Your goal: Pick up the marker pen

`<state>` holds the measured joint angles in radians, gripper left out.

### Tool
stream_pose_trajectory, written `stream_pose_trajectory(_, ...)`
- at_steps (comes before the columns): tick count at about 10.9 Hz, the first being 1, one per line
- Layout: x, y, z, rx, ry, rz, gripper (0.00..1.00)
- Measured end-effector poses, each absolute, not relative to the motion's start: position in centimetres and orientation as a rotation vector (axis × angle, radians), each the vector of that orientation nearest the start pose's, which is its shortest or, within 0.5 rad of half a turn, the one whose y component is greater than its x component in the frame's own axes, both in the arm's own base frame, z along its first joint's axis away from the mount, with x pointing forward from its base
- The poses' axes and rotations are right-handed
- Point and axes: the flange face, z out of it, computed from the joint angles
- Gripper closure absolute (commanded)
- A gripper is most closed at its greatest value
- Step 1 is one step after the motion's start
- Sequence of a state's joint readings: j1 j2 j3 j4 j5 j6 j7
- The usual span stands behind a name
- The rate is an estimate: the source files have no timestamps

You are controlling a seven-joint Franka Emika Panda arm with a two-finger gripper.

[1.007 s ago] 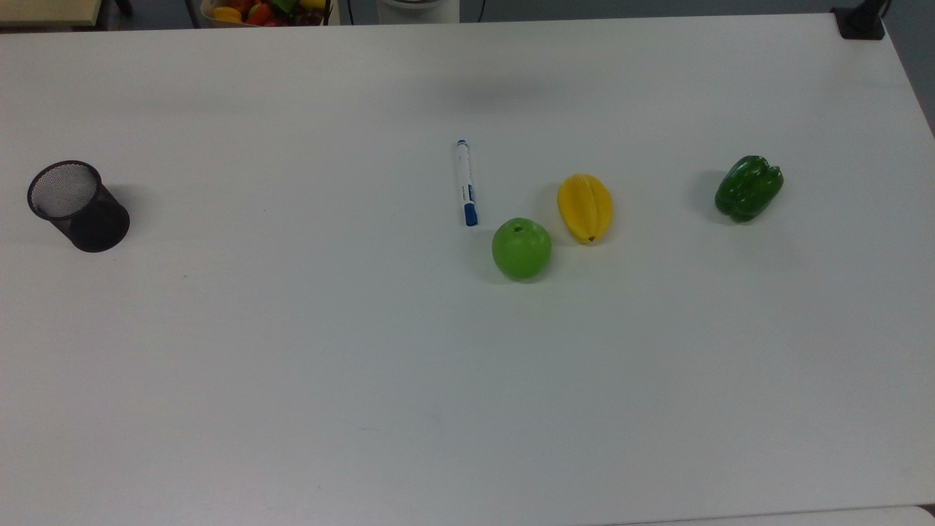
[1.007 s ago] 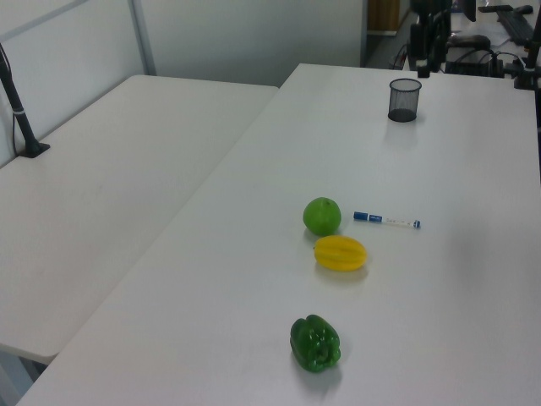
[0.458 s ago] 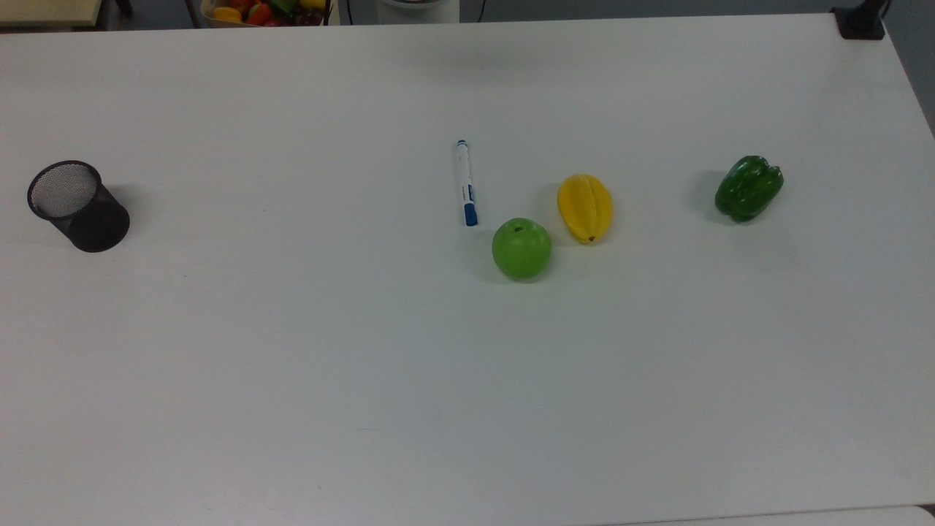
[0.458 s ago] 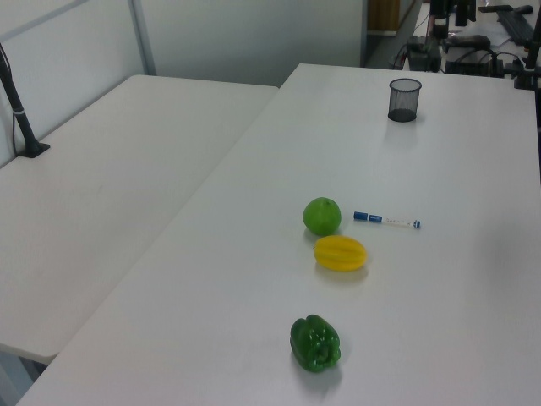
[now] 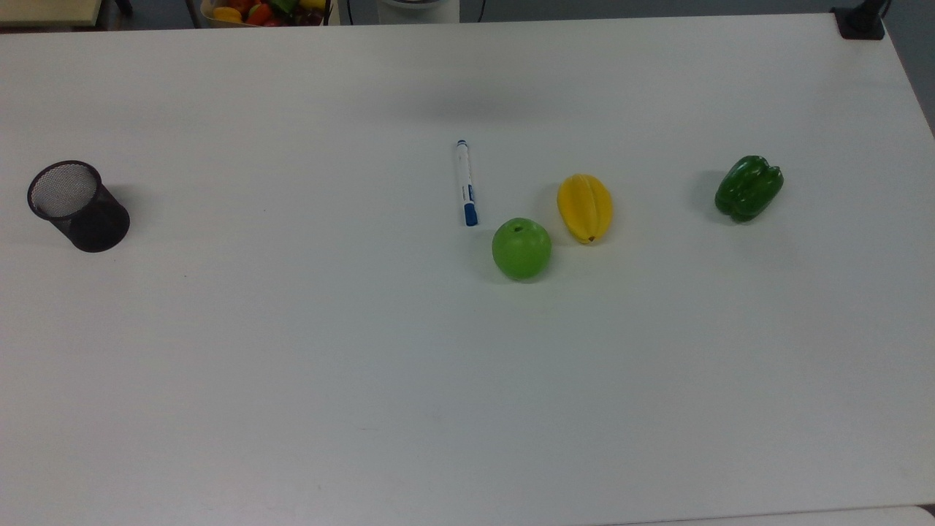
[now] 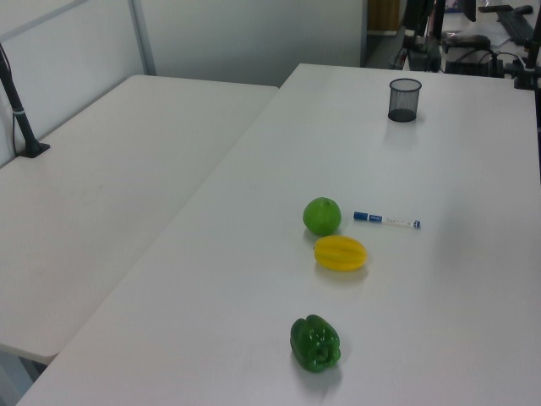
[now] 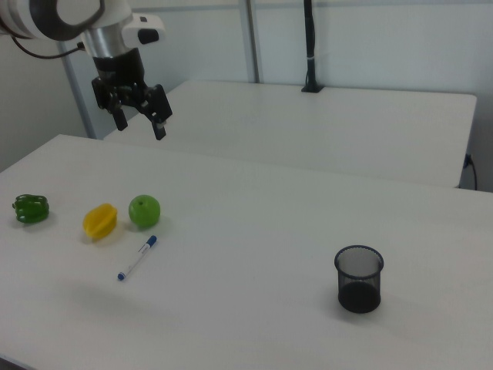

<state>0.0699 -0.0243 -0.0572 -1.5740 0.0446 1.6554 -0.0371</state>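
White worktop carries the marker pen, lying flat just beside the green apple, cap end nearest it. My tool hangs high above the worktop, its 2 fingers spread, gripping nothing, well apart from the pen.

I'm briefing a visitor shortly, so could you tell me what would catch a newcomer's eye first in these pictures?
Probably the bright fruit cluster mid-table: a green apple, a yellow starfruit and, apart at the top view's right, a green bell pepper. The marker pen lies flat beside the apple. In the right view the open gripper hangs high above the table.
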Motion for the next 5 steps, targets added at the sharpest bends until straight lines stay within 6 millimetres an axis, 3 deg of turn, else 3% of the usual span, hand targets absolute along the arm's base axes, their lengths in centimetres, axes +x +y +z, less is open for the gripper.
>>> stream_pose_trajectory(2, 56.38, 0.94, 63.09, -3.094, -0.145, -0.145, 0.00)
stream_pose_trajectory(5, 56.43, 0.83, 63.09, -3.094, -0.152, -0.145, 0.00)
